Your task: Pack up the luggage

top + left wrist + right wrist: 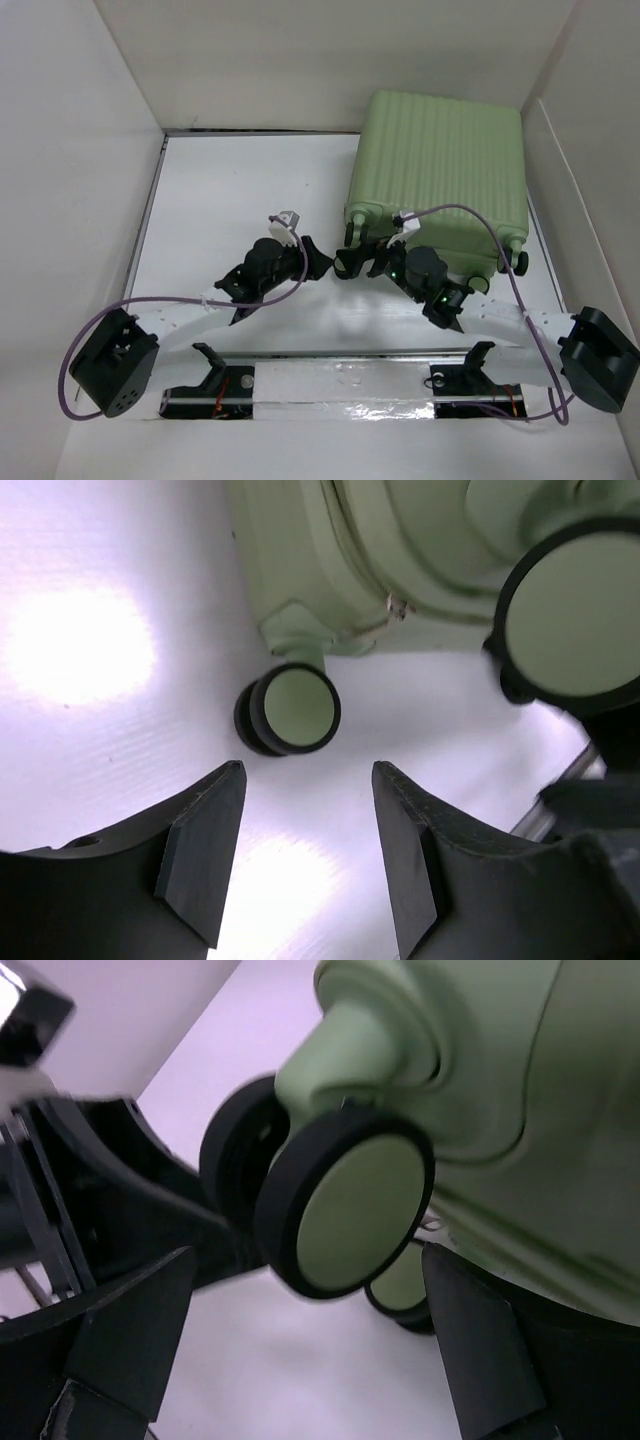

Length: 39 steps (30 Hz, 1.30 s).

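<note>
Top view: near-left corner of the suitcase (440, 170) sits behind the right tool (356, 262) & its arm, so can't tell if anything touches there; shell shut, inside hidden. Left wrist view: suitcase cut off by top & right edges, big wheel (575, 615) at right out of focus & clipped by the edge. Right wrist view: front wheel (350, 1210) blurred, 2nd wheel (402, 1285) mostly hidden behind it, dark shape (35, 1020) top left too blurred to ID.

No legible text, label or number
</note>
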Each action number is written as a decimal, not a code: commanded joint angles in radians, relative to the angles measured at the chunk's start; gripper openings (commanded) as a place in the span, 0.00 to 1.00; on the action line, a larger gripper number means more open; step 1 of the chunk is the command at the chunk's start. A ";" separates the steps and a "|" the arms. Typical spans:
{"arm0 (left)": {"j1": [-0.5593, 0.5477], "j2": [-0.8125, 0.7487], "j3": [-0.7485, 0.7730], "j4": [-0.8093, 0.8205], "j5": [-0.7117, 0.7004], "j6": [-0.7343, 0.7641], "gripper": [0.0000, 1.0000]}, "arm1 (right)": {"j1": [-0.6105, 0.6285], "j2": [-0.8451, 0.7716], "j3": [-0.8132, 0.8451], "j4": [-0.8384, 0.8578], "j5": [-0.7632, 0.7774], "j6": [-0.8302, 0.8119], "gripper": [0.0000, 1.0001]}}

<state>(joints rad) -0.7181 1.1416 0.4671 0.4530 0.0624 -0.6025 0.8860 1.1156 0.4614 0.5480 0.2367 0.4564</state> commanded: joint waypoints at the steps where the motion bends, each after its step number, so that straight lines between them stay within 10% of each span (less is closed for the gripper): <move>1: -0.001 0.044 -0.007 0.211 0.092 0.027 0.51 | -0.038 0.019 0.072 0.006 -0.063 -0.035 1.00; 13: -0.044 0.266 0.077 0.437 0.096 0.104 0.51 | -0.084 0.118 0.192 -0.042 -0.039 0.005 1.00; 24: -0.044 0.406 0.130 0.590 0.062 0.098 0.46 | -0.075 0.017 0.168 -0.075 0.026 0.008 0.28; 39: -0.087 0.480 0.122 0.756 -0.012 0.078 0.32 | -0.075 -0.002 0.174 -0.066 -0.051 0.021 0.18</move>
<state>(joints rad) -0.7887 1.6207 0.5560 1.1110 0.0582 -0.5301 0.8127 1.1519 0.6056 0.3920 0.2012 0.4751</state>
